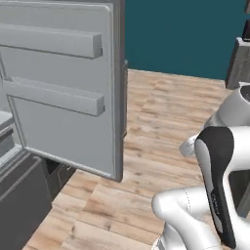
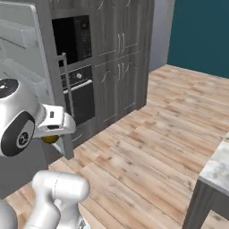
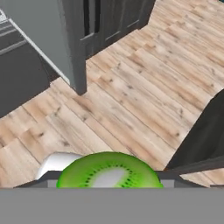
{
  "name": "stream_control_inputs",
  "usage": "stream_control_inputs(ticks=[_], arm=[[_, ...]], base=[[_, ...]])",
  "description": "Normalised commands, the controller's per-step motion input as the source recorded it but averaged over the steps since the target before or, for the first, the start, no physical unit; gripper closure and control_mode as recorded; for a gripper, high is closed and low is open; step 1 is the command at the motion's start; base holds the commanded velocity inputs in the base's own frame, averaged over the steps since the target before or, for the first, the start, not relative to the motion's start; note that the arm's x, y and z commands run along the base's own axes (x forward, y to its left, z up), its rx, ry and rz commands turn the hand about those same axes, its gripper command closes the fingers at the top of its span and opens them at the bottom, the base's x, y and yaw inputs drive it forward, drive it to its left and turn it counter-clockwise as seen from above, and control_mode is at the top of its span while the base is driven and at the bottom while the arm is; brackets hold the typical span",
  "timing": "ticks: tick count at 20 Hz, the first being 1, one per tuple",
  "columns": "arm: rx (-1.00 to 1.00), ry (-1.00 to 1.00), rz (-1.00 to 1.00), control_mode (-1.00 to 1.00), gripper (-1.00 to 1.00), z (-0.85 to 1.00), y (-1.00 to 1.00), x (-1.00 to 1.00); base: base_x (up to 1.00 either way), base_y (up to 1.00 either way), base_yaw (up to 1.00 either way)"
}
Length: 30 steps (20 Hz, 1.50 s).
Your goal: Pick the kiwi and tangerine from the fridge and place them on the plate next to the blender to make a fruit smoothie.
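Kiwi (image 3: 109, 171) sits clamped in my gripper (image 2: 53, 137), its cut green face filling the bottom of the hand view, held above the wooden floor (image 3: 144, 92). From the right base view I see a yellowish bit of it under the hand, just beside the open fridge door (image 1: 63, 83), near the wall oven (image 2: 78, 87).

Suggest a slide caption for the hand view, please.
Pincer carrying the kiwi over wooden floor, beside the open fridge door.
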Motion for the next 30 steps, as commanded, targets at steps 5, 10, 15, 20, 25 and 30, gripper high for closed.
stream_control_inputs(ticks=[5, 10, 15, 20, 25, 30], arm=[[0.0, 0.0, 0.0, 1.0, 1.0, 0.0, 0.0, 0.0], [0.0, 0.0, 0.0, 1.0, 1.0, 0.0, 0.0, 0.0], [0.0, 0.0, 0.0, 1.0, 1.0, 0.0, 0.0, 0.0], [0.0, 0.0, 0.0, 1.0, 1.0, 0.0, 0.0, 0.0], [0.0, 0.0, 0.0, 1.0, 1.0, 0.0, 0.0, 0.0], [0.0, 0.0, 0.0, 1.0, 1.0, 0.0, 0.0, 0.0]], base=[[0.54, -0.62, -0.53], [1.0, 0.07, -0.31], [1.0, 0.0, -0.26], [1.0, -0.06, -0.27], [1.0, -0.06, -0.25], [1.0, 0.0, -0.14]])
